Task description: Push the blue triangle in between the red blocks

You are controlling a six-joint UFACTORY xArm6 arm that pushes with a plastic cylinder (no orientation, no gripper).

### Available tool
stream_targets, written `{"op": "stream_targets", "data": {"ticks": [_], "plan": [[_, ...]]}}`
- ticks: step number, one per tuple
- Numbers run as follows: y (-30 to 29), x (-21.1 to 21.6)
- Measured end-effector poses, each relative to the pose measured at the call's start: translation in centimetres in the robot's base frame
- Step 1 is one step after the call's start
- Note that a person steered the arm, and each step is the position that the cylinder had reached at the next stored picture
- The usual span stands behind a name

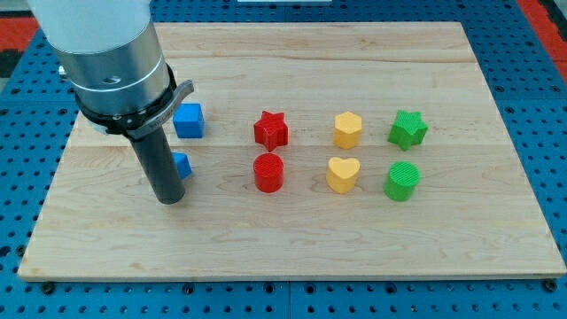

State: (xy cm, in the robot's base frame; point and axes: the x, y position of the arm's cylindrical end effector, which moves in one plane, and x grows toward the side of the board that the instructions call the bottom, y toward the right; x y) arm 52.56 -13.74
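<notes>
My tip [168,200] rests on the board at the view's left, just below and left of the blue triangle [182,165], which the rod mostly hides. A blue cube [189,120] sits above it. The red star [271,130] and the red cylinder [267,172] stand one above the other near the board's middle, to the right of the tip, with a narrow gap between them.
A yellow hexagon [347,129] and a yellow heart [342,174] stand right of the red blocks. A green star [407,129] and a green cylinder [402,181] stand further right. The wooden board [292,244] lies on a blue pegboard.
</notes>
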Motion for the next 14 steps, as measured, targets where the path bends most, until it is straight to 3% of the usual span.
{"op": "stream_targets", "data": {"ticks": [3, 5, 6, 7, 14], "plan": [[-1.1, -2.4], [-6.8, -2.9], [-5.3, -6.3], [-2.2, -6.7], [8.1, -6.6]]}}
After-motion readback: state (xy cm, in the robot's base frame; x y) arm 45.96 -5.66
